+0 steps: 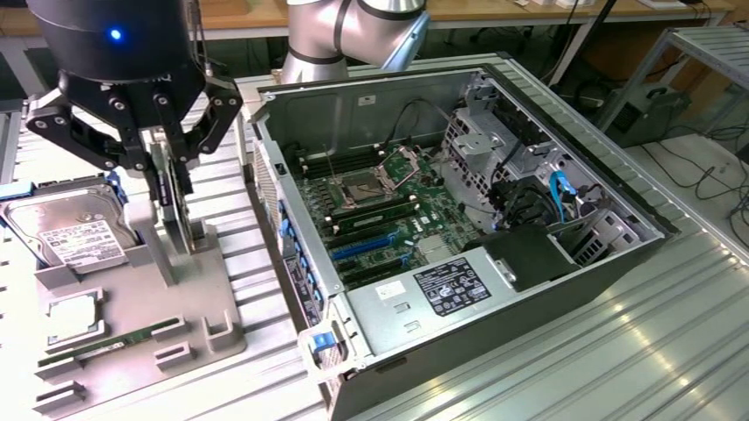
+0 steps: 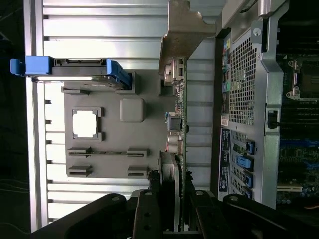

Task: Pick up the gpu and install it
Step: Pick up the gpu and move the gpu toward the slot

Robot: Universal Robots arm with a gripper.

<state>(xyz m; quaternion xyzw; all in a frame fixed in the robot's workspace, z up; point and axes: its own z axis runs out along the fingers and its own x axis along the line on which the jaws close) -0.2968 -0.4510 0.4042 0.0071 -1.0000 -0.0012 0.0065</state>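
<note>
The gpu (image 1: 178,215) is a thin dark card standing on edge over the grey holder tray (image 1: 217,307), at the exterior view's left. My gripper (image 1: 172,171) reaches down from above it, with a finger pressed to each face, shut on the card. In the wrist view the gpu (image 2: 180,124) shows edge-on, with its pale metal bracket (image 2: 185,35) at the far end and the gripper (image 2: 174,199) clamped near the other end. I cannot tell whether the card's lower edge still sits in the tray's slot.
On the tray lie a hard drive (image 1: 73,232) with blue rails, a CPU (image 1: 73,314) and a green RAM stick (image 1: 105,342). Beside it, the open PC case (image 1: 609,263) lies on its side, showing the motherboard (image 1: 374,206), blue slots (image 1: 363,248) and power supply (image 1: 445,289).
</note>
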